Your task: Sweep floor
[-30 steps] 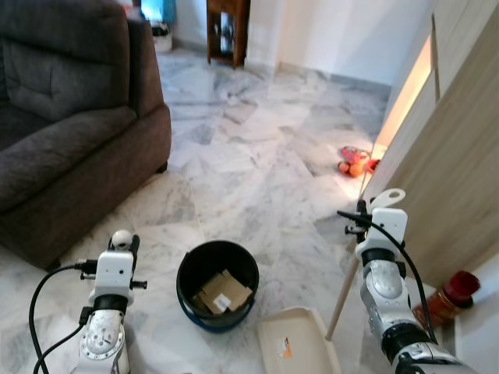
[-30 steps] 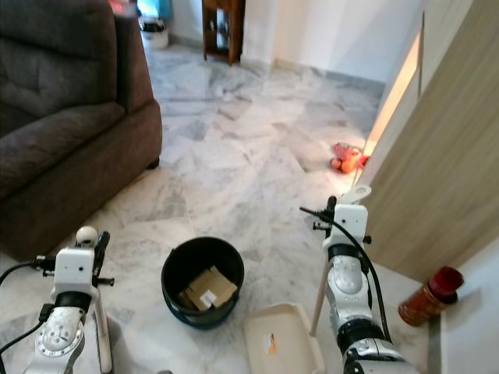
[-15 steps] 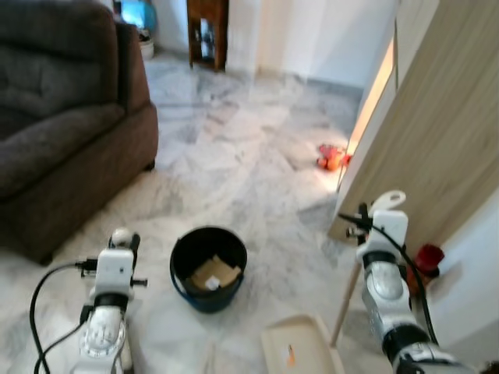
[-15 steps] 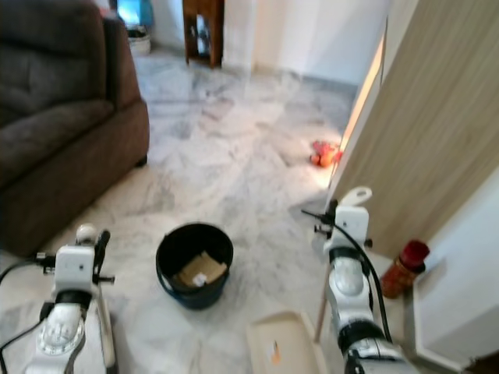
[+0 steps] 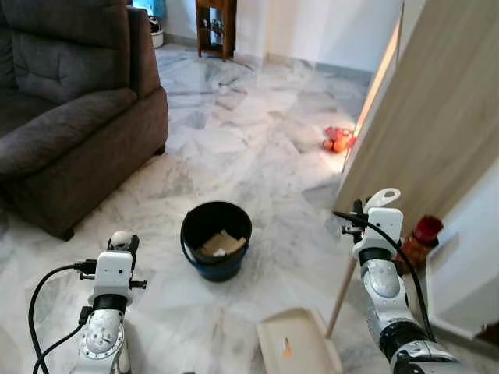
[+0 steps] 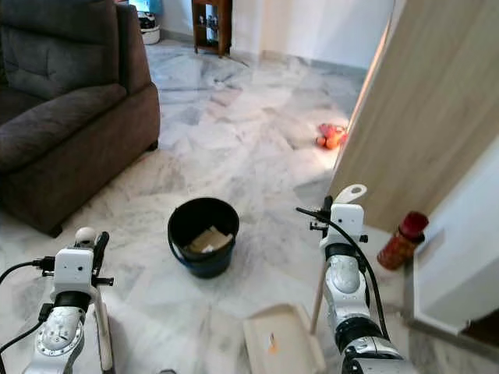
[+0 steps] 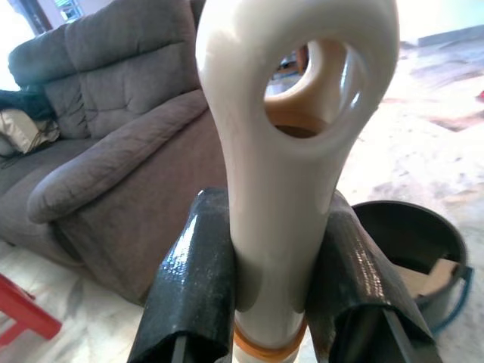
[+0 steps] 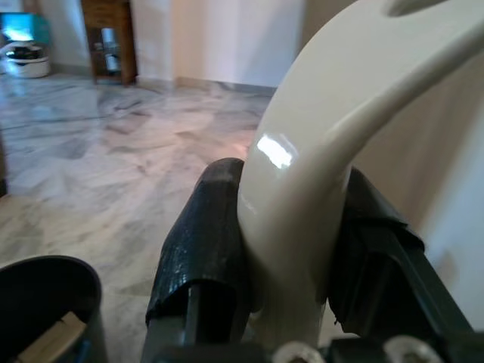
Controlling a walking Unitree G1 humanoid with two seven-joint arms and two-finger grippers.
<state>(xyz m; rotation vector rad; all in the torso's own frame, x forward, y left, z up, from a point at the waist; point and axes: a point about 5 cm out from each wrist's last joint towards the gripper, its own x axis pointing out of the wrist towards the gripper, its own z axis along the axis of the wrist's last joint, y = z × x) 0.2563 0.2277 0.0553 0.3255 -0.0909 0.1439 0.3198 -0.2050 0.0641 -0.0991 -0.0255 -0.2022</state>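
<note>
- Dark grey fabric sofa [image 5: 70,117], softly cushioned, stands along the left side of the marble floor [image 5: 257,148], which is pale grey with darker veins and glossy.
- The left gripper [image 7: 268,295] is closed on the broom handle [image 7: 283,174]: a smooth cream plastic grip with an oval hanging hole and an orange band at its base, pinched between both black fingers [image 7: 193,287].
- A round black bucket [image 5: 216,239] with a blue base sits mid-floor, well apart from the sofa; flat cardboard scraps [image 5: 221,244] lie inside it.
- The cream plastic dustpan [image 5: 296,352] rests on the floor by the near edge, with a small orange label too small to read.
- The right gripper [image 8: 283,249] is clamped on the dustpan handle [image 8: 333,128], glossy cream and curved, above a thin wooden pole [image 5: 341,300].
- A light wood door [image 5: 437,125] stands on the right, with a red-capped container [image 5: 418,238] at its foot.
</note>
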